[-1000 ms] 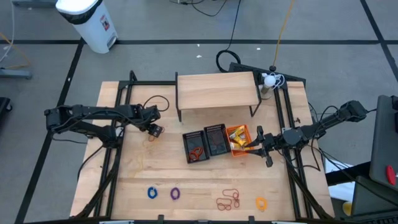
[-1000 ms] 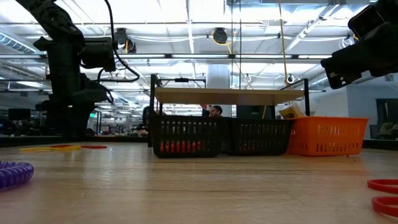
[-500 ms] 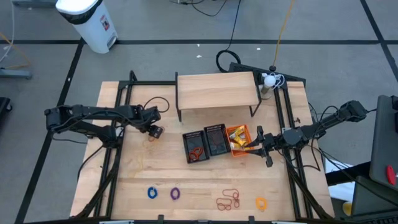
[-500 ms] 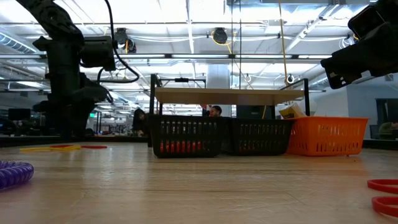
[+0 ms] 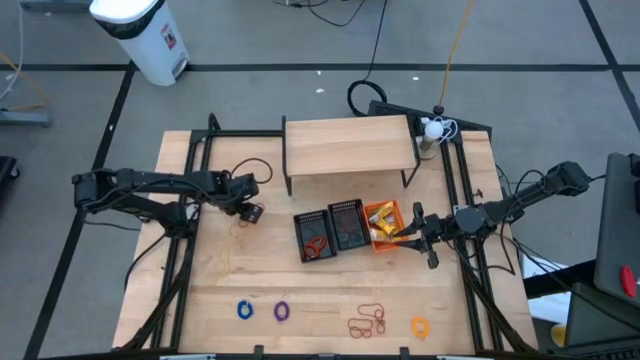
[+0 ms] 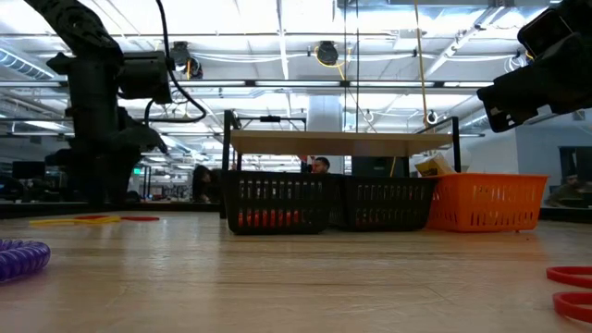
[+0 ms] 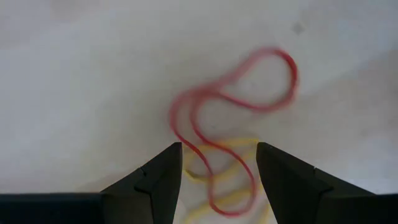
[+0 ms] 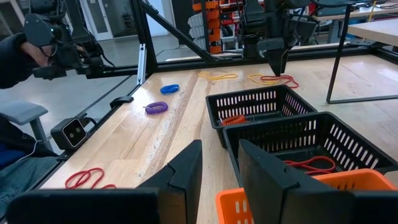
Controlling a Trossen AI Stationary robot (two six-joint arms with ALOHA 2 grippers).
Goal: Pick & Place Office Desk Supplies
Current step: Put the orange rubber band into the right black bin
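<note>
A red elastic loop (image 7: pixel 231 106) lies across yellow loops (image 7: pixel 231 163) on the table's left part, also seen as small loops (image 5: pixel 241 220) in the high view. My left gripper (image 7: pixel 219 169) points down just above them, open, a finger on each side of the heap (image 8: pixel 280 79). My right gripper (image 8: pixel 220 167) stays level over the orange basket (image 5: pixel 385 224), slightly open, with nothing between its fingers. A blue ring (image 5: pixel 244 310), a purple ring (image 5: pixel 281 311), red-orange loops (image 5: pixel 367 322) and a yellow ring (image 5: pixel 420 326) lie along the near edge.
Two black baskets (image 5: pixel 313 236) (image 5: pixel 347 223) stand beside the orange one at mid-table; the left one holds red loops. A wooden shelf (image 5: pixel 349 145) spans the far side. Black frame rails (image 5: pixel 178 270) run along both table sides. A person's sleeve (image 8: pixel 18 56) shows beyond the table.
</note>
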